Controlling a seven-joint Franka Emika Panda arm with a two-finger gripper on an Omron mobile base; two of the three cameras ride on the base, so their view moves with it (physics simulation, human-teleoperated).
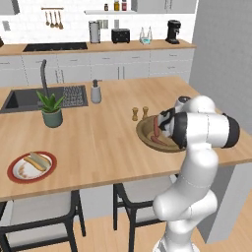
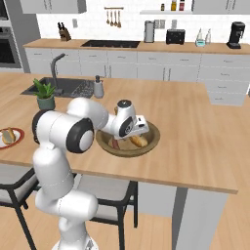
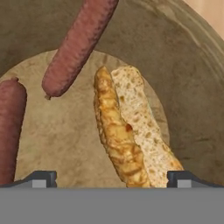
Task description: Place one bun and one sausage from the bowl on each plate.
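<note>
The gripper (image 3: 111, 177) hangs low inside the bowl (image 3: 192, 87), its fingertips (image 3: 41, 178) spread wide and grasping nothing; the bun (image 3: 127, 131) lies on the bowl's floor ahead of and below them, off toward the right finger, with two sausages (image 3: 78, 43) beside it toward the bowl's left side. To do this well, I judge: descend straight, straddle the bun's narrow width, close gently; avoid nudging either sausage.

Matt wooden bowl (image 3: 192, 87) holds a rough, crusty bun (image 3: 131, 131).
</note>
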